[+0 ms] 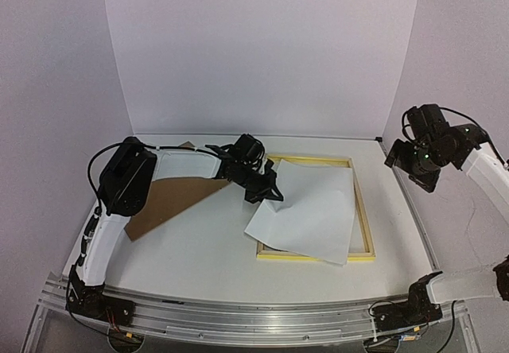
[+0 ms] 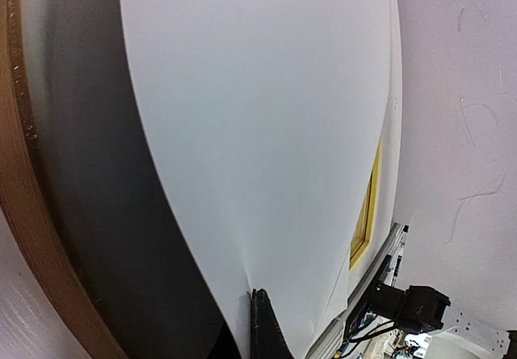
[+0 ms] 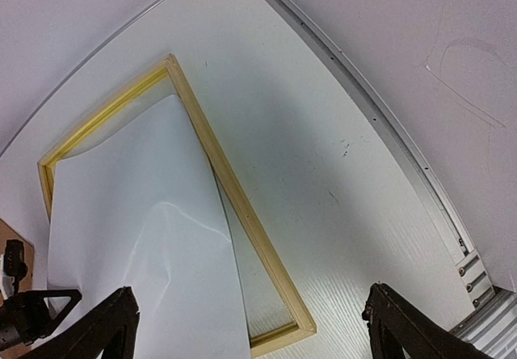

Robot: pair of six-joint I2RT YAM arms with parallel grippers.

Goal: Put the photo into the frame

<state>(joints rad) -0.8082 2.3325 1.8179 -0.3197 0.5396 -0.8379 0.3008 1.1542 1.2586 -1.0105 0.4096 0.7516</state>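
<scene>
White table [image 1: 199, 250]: white-backed paper photo [image 1: 310, 210] lies skewed across thin yellow rectangular frame [image 1: 363, 214]. Left gripper [image 1: 269, 194] pinches photo's corner left of frame. Right gripper [image 3: 249, 289] gapes.

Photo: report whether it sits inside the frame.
Not in. The photo lies askew across the frame, corners overhanging its rails, left gripper pinching one edge.

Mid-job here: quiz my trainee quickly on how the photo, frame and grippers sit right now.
1. True or false: the photo lies square inside the frame.
2. Which gripper grips the photo: A left, B right, C neither?
3. Fill in: in the top view, the brown board lies to the frame's ___.
Key: 1 false, it sits skewed, overhanging the near rail. 2 A, the left gripper; the right gripper is open. 3 left.
</scene>
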